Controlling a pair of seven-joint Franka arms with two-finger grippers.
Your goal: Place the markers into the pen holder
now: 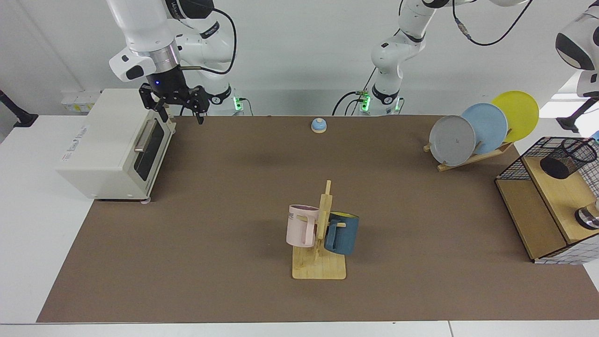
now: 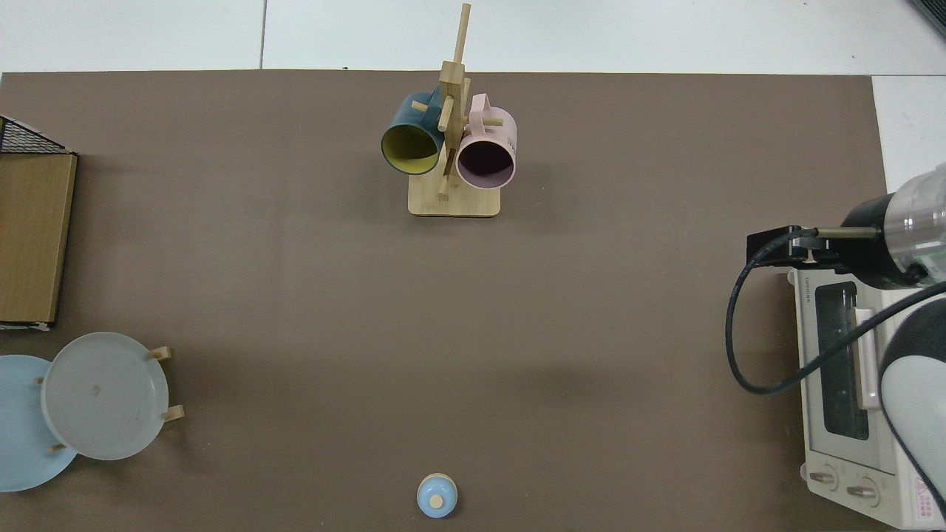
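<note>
Now, my right gripper hangs above toaster oven's top front corner, fingers spread, nothing between them. My left gripper out of frame; left arm raised behind table. Pen holder lies tilted on wooden shelf inside wire basket, far from right gripper. Marker possibly bluish speck beside it at picture's edge; cannot tell. Between: mug tree, plate rack, small bell.

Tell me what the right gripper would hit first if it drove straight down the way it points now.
Probably the brown mat beside the toaster oven's door corner. The right gripper points down, open and holding nothing, above the oven's near edge. Depth is unclear, so one finger might clip the oven's top corner first.
</note>
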